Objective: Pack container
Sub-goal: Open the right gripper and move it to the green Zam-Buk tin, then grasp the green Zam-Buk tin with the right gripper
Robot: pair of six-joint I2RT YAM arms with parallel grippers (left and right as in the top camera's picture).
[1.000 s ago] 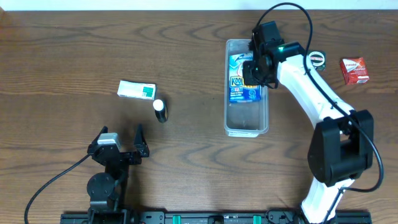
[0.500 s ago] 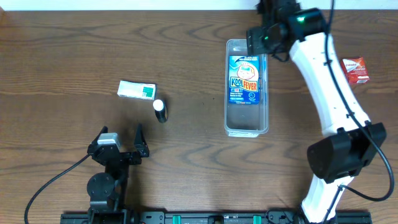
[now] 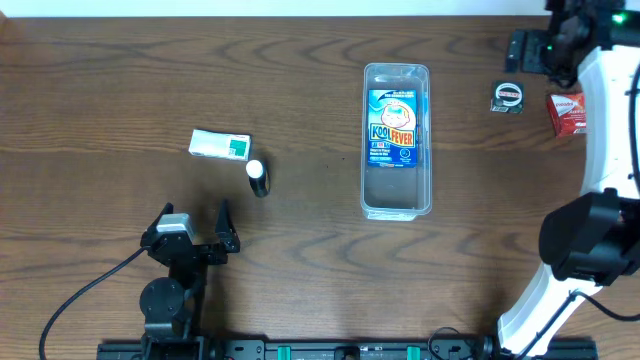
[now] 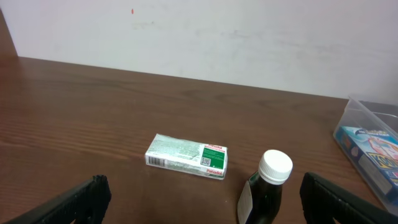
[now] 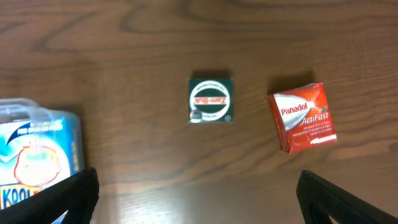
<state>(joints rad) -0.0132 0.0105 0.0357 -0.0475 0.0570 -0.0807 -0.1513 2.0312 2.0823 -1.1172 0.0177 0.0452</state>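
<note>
The container [image 3: 397, 192] is a long clear bin at the table's centre, with a blue KoolFever packet [image 3: 393, 130] lying flat inside it. My right gripper [image 3: 522, 50] hangs open and empty over the back right corner, right of the container. In the right wrist view its open fingers [image 5: 198, 199] frame the small green packet and the red Panadol box, with the blue packet's end [image 5: 37, 155] at the left edge. My left gripper [image 3: 196, 215] rests open near the front left. From the left wrist the container's corner [image 4: 373, 115] shows at far right.
A small dark green square packet [image 3: 508, 96] [image 5: 211, 100] and a red Panadol box [image 3: 567, 112] [image 5: 303, 117] lie at the back right. A white-and-green box [image 3: 220, 145] [image 4: 187, 155] and a dark bottle with white cap [image 3: 258, 177] [image 4: 266, 190] sit left of centre.
My right gripper opened, let go of the blue packet in the container, and swung away to the back right. The left arm has not moved.
</note>
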